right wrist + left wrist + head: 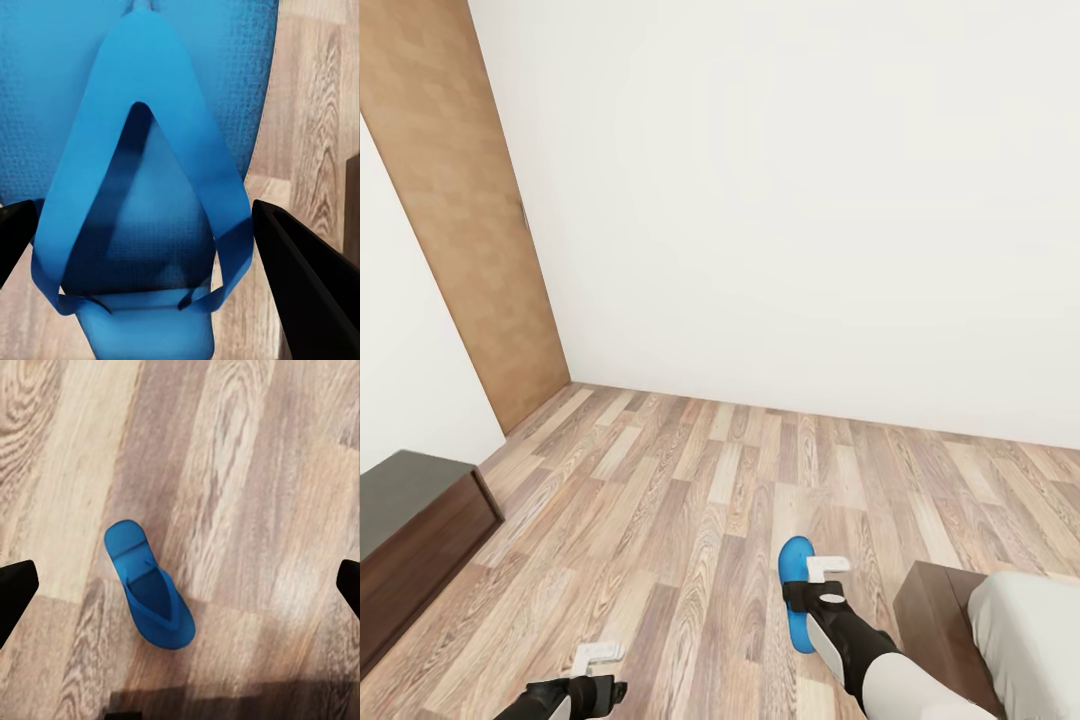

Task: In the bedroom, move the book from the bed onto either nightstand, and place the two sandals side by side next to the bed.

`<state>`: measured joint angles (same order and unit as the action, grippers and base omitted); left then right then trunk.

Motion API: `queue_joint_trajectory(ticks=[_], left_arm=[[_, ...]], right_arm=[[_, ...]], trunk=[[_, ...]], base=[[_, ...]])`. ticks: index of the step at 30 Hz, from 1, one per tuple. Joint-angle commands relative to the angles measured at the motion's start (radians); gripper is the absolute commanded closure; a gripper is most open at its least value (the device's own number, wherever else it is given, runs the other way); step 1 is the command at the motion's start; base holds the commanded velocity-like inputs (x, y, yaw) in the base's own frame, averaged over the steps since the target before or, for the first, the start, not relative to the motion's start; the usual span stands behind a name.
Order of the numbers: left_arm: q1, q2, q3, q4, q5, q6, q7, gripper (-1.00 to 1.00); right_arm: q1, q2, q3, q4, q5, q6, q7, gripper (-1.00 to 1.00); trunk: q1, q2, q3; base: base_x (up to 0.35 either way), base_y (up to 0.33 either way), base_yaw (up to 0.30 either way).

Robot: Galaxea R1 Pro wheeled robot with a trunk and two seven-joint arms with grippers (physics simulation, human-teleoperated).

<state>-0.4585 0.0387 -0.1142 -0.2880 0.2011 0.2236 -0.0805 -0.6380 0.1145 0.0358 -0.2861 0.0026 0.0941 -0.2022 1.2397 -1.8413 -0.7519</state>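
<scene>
The right gripper [142, 225] hangs right over one sandal [796, 590] beside the bed [1025, 640], fingers closed on either side of its strap, holding it up off the floor (close view); carry it on. The left gripper [598, 672], wide and empty, overlooks a second sandal [148, 585]. Two sandals counted.

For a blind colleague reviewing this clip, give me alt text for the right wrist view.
A bright blue sandal with its thong strap is held close under the camera, between the right gripper's two dark fingers, which stand apart on either side. Wood-plank floor shows beside it.
</scene>
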Motion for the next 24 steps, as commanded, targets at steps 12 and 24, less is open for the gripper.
queue_joint_trajectory(ticks=[12,24], left_arm=[[0.0,0.001,-0.008,-0.002,0.011,0.002,0.007,-1.0],[0.001,0.001,-0.007,0.0,0.012,0.001,0.007,-1.0]], right_arm=[[-0.001,0.037,0.021,-0.1,0.0,0.042,-0.012,1.0],[-0.002,0.053,0.087,-0.486,-0.011,0.348,-0.01,1.0]], trunk=[[0.046,-0.085,-0.039],[0.092,-0.169,-0.076]], base=[[0.0,0.0,0.0],[0.0,0.0,0.0]])
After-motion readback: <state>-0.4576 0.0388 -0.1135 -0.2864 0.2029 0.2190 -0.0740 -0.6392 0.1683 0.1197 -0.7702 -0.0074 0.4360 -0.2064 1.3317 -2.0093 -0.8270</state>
